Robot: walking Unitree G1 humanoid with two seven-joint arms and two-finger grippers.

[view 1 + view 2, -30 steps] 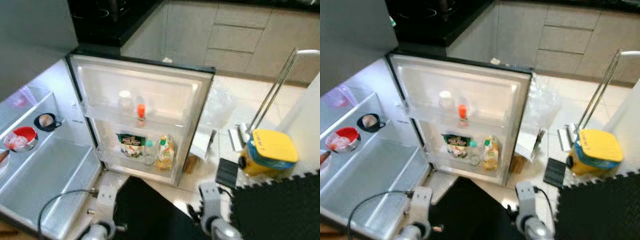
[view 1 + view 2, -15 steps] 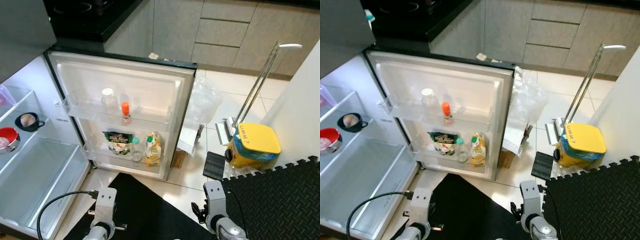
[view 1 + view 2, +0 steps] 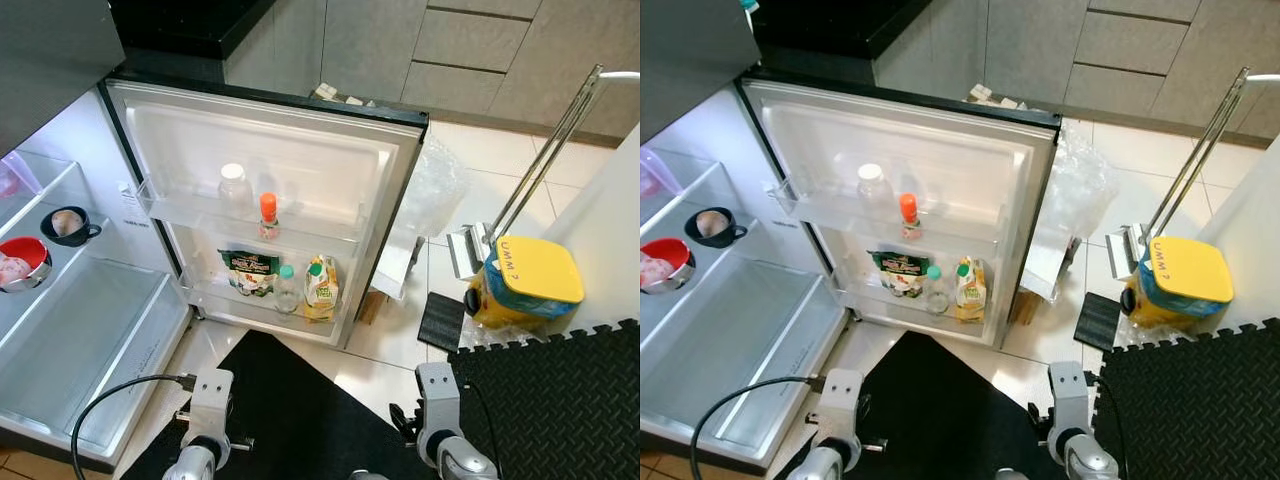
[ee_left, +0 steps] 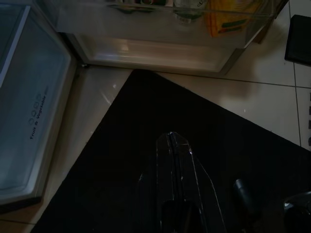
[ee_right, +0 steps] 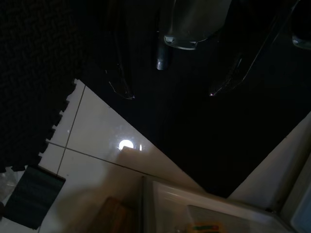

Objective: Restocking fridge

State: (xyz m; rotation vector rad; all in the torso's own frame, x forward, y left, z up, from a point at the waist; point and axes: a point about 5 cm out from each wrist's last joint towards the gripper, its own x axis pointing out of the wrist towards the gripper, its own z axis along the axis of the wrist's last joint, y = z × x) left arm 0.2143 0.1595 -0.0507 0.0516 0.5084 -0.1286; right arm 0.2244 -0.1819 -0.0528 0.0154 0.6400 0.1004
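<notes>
Bottles (image 3: 268,216) on fridge door shelves (image 3: 250,222)

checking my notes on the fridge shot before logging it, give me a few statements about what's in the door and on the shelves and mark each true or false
1. The fridge door stands open. True.
2. The bottle with the orange cap sits in the door's lower bin. False: it is in the upper bin, beside the white-capped jar.
3. The yellow carton stands in the lower door bin. True.
4. The red bowl lies on the floor mat. False: it is on a fridge shelf, near the dark cup.
5. The yellow-lidded container is inside the fridge. False: it is on the floor to the robot's right.
</notes>
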